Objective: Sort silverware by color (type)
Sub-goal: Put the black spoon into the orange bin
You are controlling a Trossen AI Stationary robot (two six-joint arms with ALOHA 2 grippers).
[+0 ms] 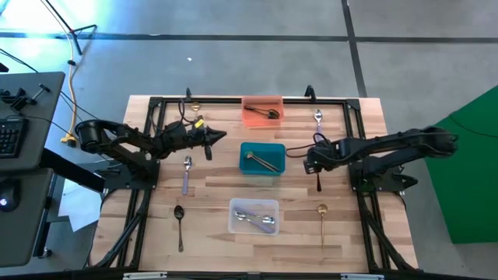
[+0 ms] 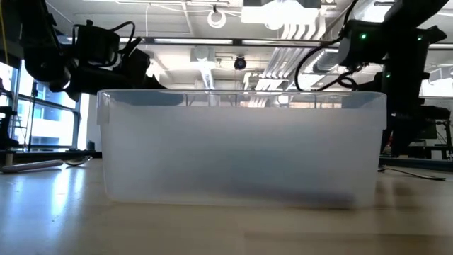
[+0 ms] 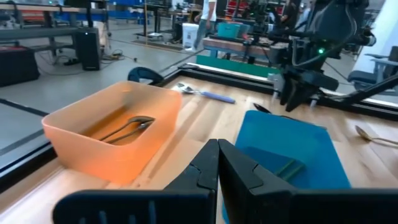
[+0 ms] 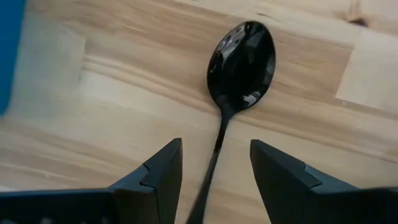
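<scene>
My right gripper [image 1: 313, 161] [image 4: 214, 149] is open and points down beside the teal bin's right side. Its fingers stand on either side of the handle of a black spoon [image 4: 241, 62] [image 1: 319, 183] without touching it; the spoon lies flat on the wood. My left gripper [image 1: 218, 138] [image 3: 217, 163] is shut on nothing and hovers left of the teal bin [image 1: 262, 158], which holds gold pieces. The orange bin [image 1: 262, 111] holds dark pieces [image 3: 127, 127]. The clear bin [image 1: 254, 216] holds silver ones.
Loose on the table lie a silver spoon [image 1: 187, 173], a black spoon [image 1: 179, 225], a gold spoon [image 1: 322, 222], a silver spoon [image 1: 317, 117] near the far edge and a gold piece [image 1: 194, 109]. The clear bin [image 2: 241, 149] fills the low view.
</scene>
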